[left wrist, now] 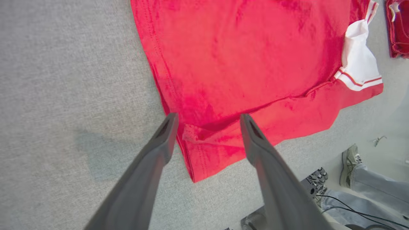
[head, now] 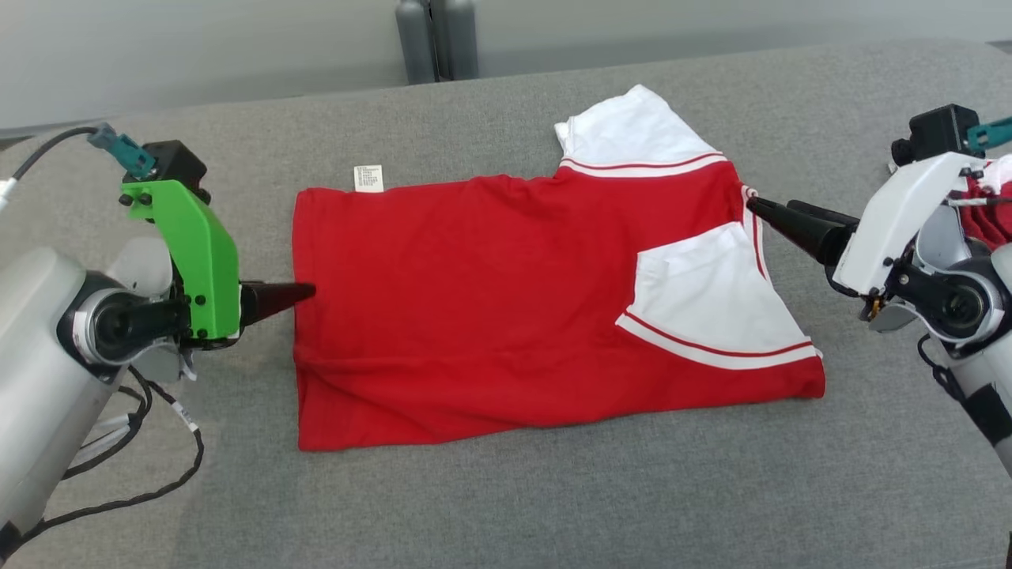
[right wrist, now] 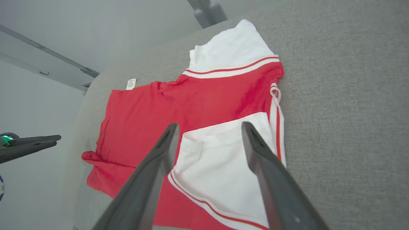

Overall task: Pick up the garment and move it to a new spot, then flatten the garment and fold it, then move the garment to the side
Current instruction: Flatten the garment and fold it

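Grey woven surface (head: 553,506) | red garment (head: 474,300), folded roughly rectangular, lightly creased

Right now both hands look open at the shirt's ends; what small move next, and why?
Probably keep the left hand open and draw it back from the shirt. The shirt lies flat, one white sleeve folded in, but long; the right hand is open at the collar end, holding nothing. Drawing back would clear the hem before the crosswise fold.
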### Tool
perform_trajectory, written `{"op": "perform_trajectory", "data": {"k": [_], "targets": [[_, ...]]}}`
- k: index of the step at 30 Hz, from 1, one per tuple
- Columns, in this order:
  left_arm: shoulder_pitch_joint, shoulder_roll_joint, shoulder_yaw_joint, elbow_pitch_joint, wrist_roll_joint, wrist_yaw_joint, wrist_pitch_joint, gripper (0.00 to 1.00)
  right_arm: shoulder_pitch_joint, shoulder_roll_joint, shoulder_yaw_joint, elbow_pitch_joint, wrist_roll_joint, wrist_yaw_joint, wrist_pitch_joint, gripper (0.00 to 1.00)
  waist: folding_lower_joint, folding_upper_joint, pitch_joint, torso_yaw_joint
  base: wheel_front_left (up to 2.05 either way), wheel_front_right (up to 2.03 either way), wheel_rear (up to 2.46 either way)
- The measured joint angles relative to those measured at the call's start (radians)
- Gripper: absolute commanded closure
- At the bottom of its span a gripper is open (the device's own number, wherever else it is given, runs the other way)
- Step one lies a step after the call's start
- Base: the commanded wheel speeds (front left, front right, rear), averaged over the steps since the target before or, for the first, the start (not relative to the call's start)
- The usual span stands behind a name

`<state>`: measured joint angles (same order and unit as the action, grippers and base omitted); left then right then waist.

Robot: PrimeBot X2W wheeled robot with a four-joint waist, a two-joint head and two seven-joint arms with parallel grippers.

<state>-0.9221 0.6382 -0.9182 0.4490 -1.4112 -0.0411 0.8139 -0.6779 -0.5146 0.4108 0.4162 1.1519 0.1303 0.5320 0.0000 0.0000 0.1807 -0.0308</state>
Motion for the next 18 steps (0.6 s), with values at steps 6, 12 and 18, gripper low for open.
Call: {"op": "perform_trajectory", "data": {"k": [6,12,18], "targets": [[0.095,0.015,0.027,-0.058,0.151,-0.035,-0.351,0.0,0.133,-0.021,-0.041,-0.115,-0.014,0.0,-0.255,0.0,0.0,0.0,-0.064,0.005,0.0,0.0,0.0],[0.227,0.029,0.066,-0.109,0.269,0.041,-0.685,0.0,0.282,-0.027,-0.11,-0.167,-0.092,0.0,-0.571,0.0,0.0,0.0,-0.128,0.011,0.0,0.0,0.0],[0.383,0.041,0.128,-0.19,0.32,0.159,-0.962,0.0,0.424,0.021,-0.152,-0.157,-0.208,0.0,-0.729,0.0,0.0,0.0,-0.176,0.016,0.0,0.0,0.0]]}}
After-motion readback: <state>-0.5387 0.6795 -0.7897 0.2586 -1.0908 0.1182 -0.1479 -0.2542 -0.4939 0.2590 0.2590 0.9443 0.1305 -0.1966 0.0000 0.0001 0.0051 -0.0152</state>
